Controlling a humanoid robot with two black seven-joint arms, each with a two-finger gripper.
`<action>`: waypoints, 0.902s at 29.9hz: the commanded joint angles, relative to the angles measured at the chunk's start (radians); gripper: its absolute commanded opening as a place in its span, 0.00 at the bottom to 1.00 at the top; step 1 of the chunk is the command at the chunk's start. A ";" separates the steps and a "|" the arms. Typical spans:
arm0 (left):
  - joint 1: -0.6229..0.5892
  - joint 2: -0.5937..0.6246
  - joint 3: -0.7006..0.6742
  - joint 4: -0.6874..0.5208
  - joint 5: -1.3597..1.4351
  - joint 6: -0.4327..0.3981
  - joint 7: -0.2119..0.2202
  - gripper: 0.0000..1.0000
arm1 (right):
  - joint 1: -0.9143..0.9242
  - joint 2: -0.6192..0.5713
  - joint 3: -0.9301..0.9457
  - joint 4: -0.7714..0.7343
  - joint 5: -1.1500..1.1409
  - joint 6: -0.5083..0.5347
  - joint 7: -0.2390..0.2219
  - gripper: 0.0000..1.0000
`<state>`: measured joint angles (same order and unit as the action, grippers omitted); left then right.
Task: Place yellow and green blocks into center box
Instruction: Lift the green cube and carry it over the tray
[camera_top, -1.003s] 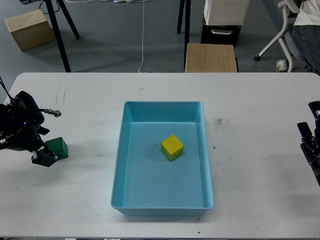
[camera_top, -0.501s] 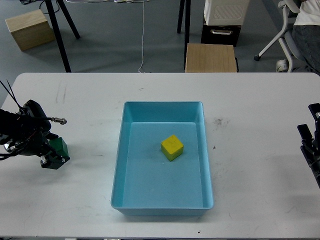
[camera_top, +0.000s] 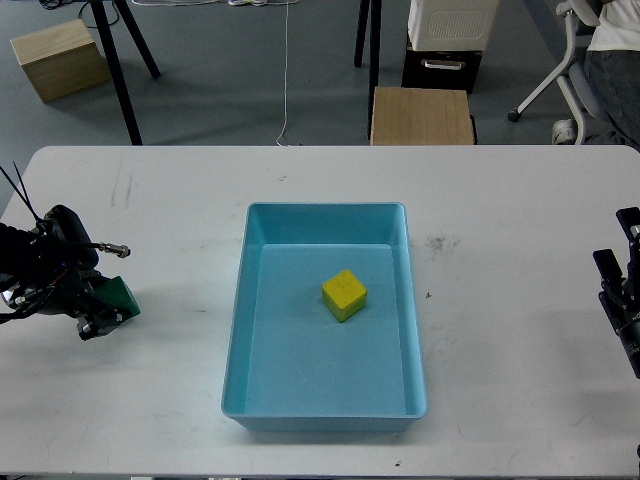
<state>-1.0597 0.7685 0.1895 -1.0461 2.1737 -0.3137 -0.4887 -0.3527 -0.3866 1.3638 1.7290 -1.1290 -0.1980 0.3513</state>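
Note:
A yellow block (camera_top: 344, 294) lies inside the light blue box (camera_top: 240, 330) at the middle of the table. A green block (camera_top: 122, 295) sits on the white table at the far left. My left gripper (camera_top: 100, 312) is low on the table, right against the green block, and covers its left side. Its fingers look dark and cannot be told apart, so I cannot tell whether they hold the block. My right gripper (camera_top: 618, 285) rests at the right edge of the view, far from both blocks; its fingers are not clear either.
The white table (camera_top: 500, 200) has faint marks to the right of the box. Behind the table stand a wooden stool (camera_top: 422, 115), black stand legs (camera_top: 125, 70), a wooden crate (camera_top: 58, 58) and an office chair (camera_top: 570, 70).
My left gripper has dropped and closed in on the green block from its left. The block has shifted slightly to the right. The right arm and the yellow block have stayed put.

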 joint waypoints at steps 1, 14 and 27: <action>-0.014 0.005 -0.010 -0.002 -0.006 0.005 0.000 0.30 | -0.002 0.000 0.000 0.000 0.000 0.000 0.000 0.99; -0.265 0.121 -0.200 -0.185 -0.273 -0.056 0.000 0.16 | -0.038 0.000 0.000 -0.014 0.000 -0.034 0.002 0.99; -0.333 -0.282 -0.183 -0.258 -0.120 -0.175 0.000 0.15 | -0.034 0.025 -0.003 -0.014 0.000 -0.037 0.002 0.99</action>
<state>-1.4053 0.6141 -0.0020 -1.3806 1.9758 -0.4883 -0.4890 -0.3906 -0.3748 1.3612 1.7149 -1.1290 -0.2348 0.3530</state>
